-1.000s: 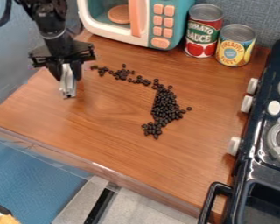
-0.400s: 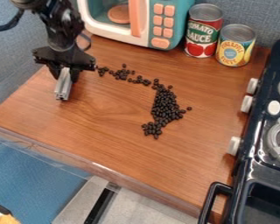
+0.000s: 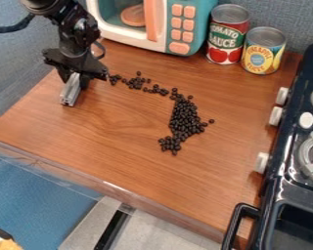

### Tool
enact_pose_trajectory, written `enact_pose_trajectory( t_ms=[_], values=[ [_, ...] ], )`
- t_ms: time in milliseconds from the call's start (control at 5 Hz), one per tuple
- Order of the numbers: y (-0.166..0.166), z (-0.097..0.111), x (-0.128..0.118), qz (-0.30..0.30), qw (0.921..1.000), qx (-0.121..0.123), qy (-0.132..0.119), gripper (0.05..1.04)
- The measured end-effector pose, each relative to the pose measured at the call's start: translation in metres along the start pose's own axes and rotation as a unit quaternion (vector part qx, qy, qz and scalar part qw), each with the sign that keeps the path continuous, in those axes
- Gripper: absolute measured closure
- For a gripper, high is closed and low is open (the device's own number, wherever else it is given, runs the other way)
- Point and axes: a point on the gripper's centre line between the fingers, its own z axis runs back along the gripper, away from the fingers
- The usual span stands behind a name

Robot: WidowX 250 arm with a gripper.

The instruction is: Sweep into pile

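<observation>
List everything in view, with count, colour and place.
Small round beans: too many to count, black, trailing from beside the gripper into a denser cluster mid-counter
Wooden counter: one, brown, centre
Toy microwave: one, teal and white with orange trim, back
Round disc: one, orange, inside the microwave
Tall metal can: one, red and green label, right of the microwave
Shorter metal can: one, yellow and blue label, beside the tall can
Toy stove: one, black with white knobs, right edge
Metal bar: one, grey, in the gripper
Gripper: one, black, upper left
Robot arm: one, black, upper left
</observation>
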Motion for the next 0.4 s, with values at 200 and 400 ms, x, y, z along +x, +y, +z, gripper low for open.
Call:
enact_pose_trajectory(
  t_ms=[200,400],
  values=[
    [0.0019,-0.0041,0.0048,-0.018,0.9997,-0.017,0.008,0.689],
    [-0.0056,-0.0029,0.0035,-0.031,0.9983,-0.047,0.014,0.689]
  ],
)
